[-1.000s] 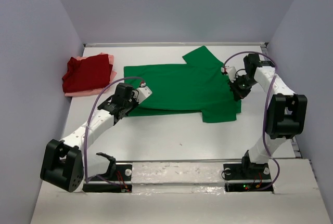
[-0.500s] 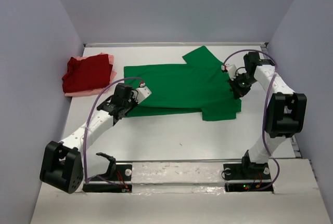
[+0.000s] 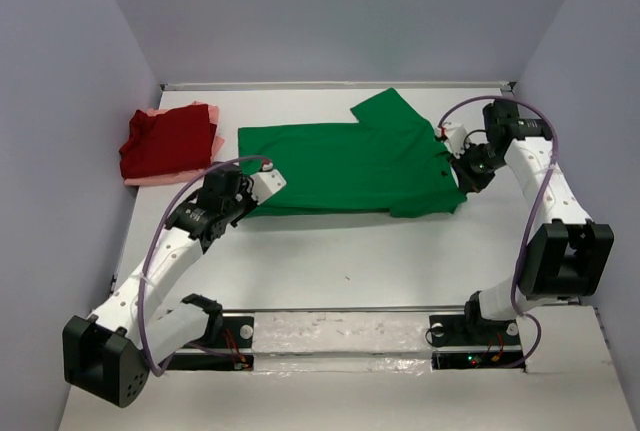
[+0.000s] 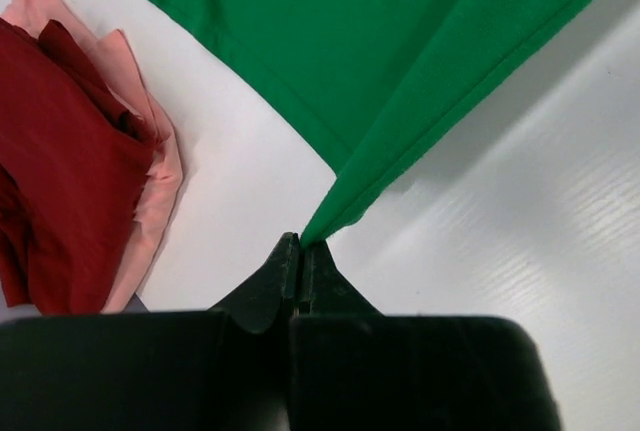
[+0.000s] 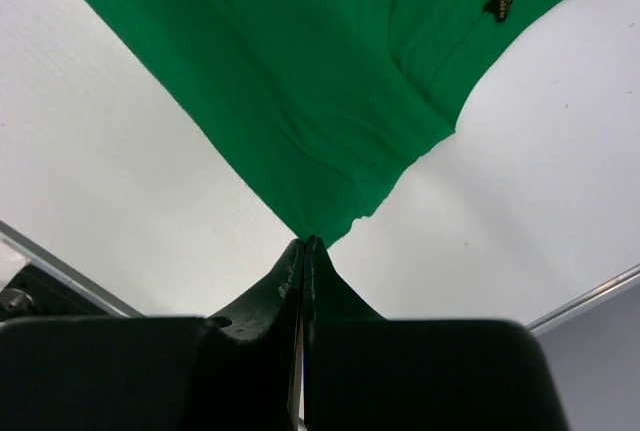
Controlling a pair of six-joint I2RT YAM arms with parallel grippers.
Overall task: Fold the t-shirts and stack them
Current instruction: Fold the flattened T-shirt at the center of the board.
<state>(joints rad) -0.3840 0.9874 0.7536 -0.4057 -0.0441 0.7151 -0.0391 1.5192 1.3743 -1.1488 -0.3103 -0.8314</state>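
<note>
Top external shows red shirt and pink shirt piled at left edge of the table; left gripper and right gripper pinch corners of the green shirt, mid-fold.

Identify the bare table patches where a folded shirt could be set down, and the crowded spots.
Free: the wide table strip between the green t-shirt and the arm bases. Crowded: the far-left corner, where the dark red t-shirt lies on the pink t-shirt.
</note>
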